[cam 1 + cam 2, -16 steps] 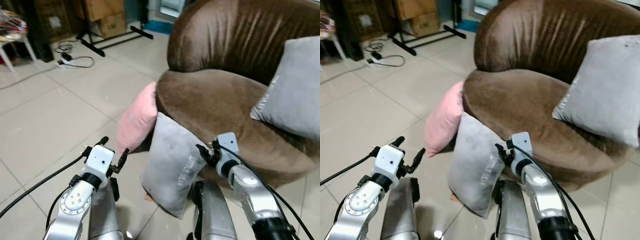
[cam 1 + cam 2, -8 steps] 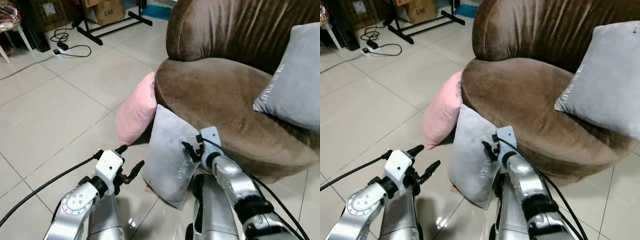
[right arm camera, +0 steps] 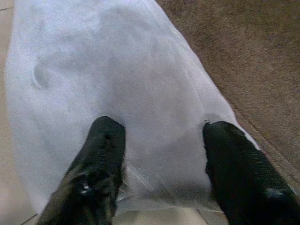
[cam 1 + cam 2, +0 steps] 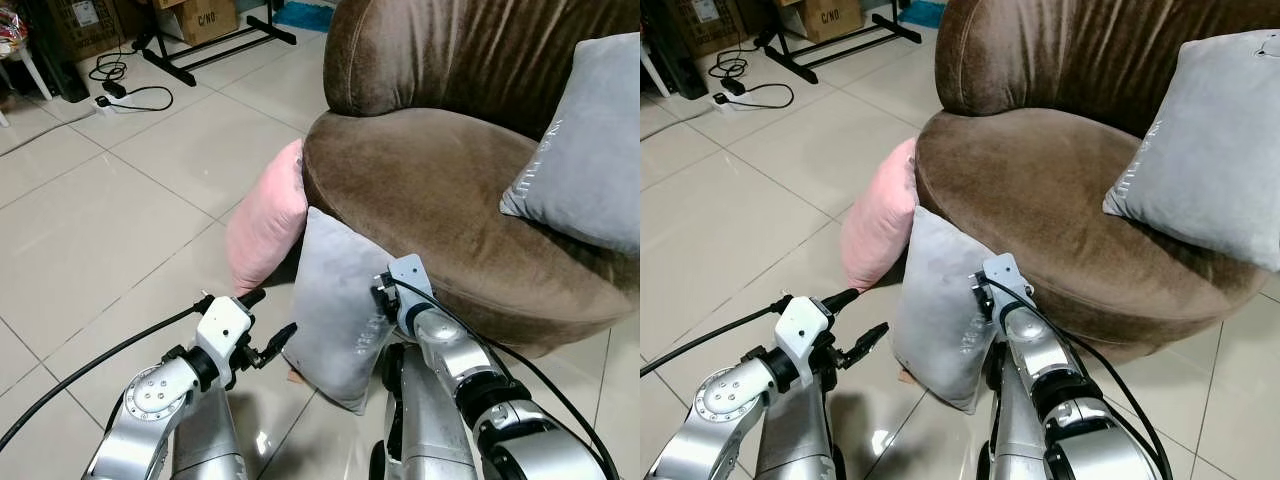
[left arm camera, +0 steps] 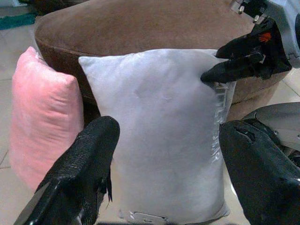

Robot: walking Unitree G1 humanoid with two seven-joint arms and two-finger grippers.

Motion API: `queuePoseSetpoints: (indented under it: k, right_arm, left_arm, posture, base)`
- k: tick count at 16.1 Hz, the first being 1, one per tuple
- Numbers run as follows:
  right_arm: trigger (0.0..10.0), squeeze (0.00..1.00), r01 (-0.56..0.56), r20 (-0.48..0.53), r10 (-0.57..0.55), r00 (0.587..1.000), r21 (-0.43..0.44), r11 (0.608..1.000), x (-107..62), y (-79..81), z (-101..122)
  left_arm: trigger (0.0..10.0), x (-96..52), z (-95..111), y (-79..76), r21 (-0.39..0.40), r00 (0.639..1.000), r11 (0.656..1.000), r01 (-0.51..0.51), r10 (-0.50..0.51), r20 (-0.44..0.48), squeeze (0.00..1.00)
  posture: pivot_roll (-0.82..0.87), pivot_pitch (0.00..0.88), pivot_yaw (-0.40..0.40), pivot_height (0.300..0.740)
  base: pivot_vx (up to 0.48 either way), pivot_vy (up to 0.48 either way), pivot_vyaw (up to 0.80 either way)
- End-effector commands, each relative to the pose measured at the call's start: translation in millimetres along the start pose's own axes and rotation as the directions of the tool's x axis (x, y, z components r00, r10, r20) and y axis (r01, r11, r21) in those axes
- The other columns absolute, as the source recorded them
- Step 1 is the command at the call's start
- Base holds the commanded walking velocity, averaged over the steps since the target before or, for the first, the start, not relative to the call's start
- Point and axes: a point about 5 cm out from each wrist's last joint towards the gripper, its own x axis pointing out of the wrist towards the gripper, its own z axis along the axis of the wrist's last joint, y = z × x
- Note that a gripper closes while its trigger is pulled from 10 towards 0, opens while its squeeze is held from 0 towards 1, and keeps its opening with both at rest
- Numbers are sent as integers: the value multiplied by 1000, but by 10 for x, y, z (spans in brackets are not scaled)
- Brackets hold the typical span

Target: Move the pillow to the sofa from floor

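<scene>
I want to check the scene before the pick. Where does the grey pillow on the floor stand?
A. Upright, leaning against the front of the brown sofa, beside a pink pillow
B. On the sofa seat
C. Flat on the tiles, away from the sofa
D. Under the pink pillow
A: the grey pillow stands upright against the brown sofa, with the pink pillow beside it.

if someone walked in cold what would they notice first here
Probably the grey pillow standing on end on the tiled floor, leaning against the front of the brown sofa, with both grippers closing in on it. The right gripper has its open jaws against the pillow's right edge, and the left gripper hangs open just beside it. A pink pillow leans on the sofa next to it, and a second grey pillow sits on the seat.
</scene>
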Motion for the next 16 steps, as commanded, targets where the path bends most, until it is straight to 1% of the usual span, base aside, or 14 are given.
queuePoseSetpoints:
  k: [1, 4, 5, 16]
  right_arm:
    - [0, 0, 27, -9, -28, 1000, -43, 999, 6, -48, -26]
    - [0, 0, 21, -9, -23, 1000, -115, 993, 19, -12, -42]
    - [0, 0, 18, -9, -19, 1000, -121, 993, 22, 2, -43]
    - [0, 0, -5, 3, 6, 1000, -116, 993, 38, 56, -25]
  left_arm:
    - [10000, 3, -41, -27, -21, 1000, 1000, 20, -20, -19, 0]
    - [10000, 9, -42, -36, -24, 999, 999, 30, -30, -19, 0]
    - [10000, 11, -42, -37, -25, 999, 999, 32, -32, -20, 0]
    - [10000, 27, -40, -15, -21, 999, 999, 42, -42, -29, 0]
  posture:
    - [44, 124, -61, 467]
    - [45, 122, -63, 467]
    - [45, 122, -64, 467]
    - [47, 111, -61, 467]
  base:
    - [0, 0, 0]
    - [0, 0, 0]
    - [0, 0, 0]
    - [0, 0, 0]
